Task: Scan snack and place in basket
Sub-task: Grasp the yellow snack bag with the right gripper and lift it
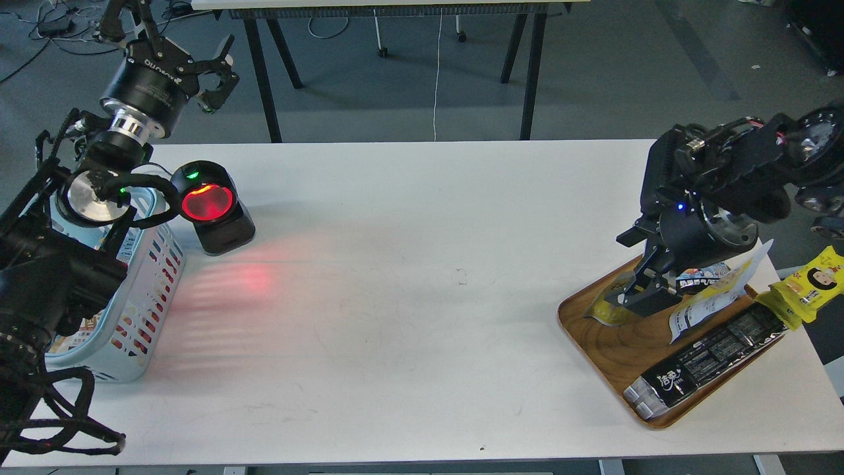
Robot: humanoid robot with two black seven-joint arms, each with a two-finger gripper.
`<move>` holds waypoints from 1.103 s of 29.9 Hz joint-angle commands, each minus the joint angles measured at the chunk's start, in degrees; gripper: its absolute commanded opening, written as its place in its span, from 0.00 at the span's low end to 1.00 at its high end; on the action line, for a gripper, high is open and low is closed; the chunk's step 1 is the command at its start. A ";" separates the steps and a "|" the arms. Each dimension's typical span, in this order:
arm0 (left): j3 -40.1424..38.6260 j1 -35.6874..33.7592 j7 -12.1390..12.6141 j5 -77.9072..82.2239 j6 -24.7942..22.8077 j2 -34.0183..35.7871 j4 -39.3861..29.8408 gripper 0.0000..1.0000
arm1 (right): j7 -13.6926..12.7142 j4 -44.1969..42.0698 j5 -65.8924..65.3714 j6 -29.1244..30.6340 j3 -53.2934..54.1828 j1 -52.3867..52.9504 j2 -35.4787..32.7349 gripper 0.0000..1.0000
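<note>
A white rectangular counter (422, 297) carries everything. At its left edge sits the light blue plastic basket with slotted sides (148, 290), partly hidden by the robot's black left arm, which rises over it. Just to the right of the basket stands a black barcode scanner with a round, glowing red window (212, 206), and a red glow falls on the counter in front of it.

The left gripper (214, 79) is raised at the far left, beyond the far edge of the counter. Its jaws are spread apart and hold nothing.

At the right end lies a rectangular wooden tray (606, 340). The right gripper (636, 297) is lowered into the far part of this tray, pointing down and to the left. Its jaws are dark and seen from above, spread wide open and gripping nothing.

The snack, a pouch with yellow edges and a white-grey back with dark text (709, 300), lies on the tray just right of the right gripper, partly under the arm. A long black packet (709, 356) lies diagonally along the near right side of the tray. A small yellow packet with a cartoon face (814, 284) lies at the right edge of the counter, beside the tray.
</note>
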 commanded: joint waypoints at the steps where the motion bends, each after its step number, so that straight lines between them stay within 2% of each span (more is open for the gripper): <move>1: -0.10 -0.46 0.00 -0.02 0.00 -0.07 0.05 1.00 | 0.02 -2.25 -0.43 -0.08 0.06 -3.06 -0.37 0.90; 9: 0.08 -2.13 0.00 0.07 0.53 -0.07 0.14 1.00 | 0.02 -5.69 -0.43 0.00 0.33 -5.44 0.24 0.46; 11: 0.17 -2.74 0.00 0.07 0.79 0.02 0.23 1.00 | 0.02 -5.69 -0.43 0.27 0.24 -5.53 -0.19 0.33; 13: 0.17 -3.18 0.00 0.07 0.97 0.02 0.32 1.00 | 0.02 -5.95 -0.52 0.36 0.07 -5.70 -0.37 0.13; 14: 0.17 -3.27 -0.08 0.07 1.06 -0.07 0.32 1.00 | 0.02 -6.21 -0.52 0.36 0.15 -5.88 -0.46 0.09; 21: 0.25 -3.80 -0.08 0.07 1.15 -0.07 0.32 1.00 | 0.02 -7.27 -0.08 0.18 0.59 -6.23 -0.37 0.00; 28: 0.43 -3.89 0.00 0.07 1.06 0.19 0.32 1.00 | 0.02 -6.66 0.18 0.18 1.82 -1.41 -0.46 0.00; 33: 0.43 -4.06 0.62 -0.11 0.27 0.46 0.32 1.00 | 0.02 -6.13 0.80 0.09 3.66 4.05 3.48 0.00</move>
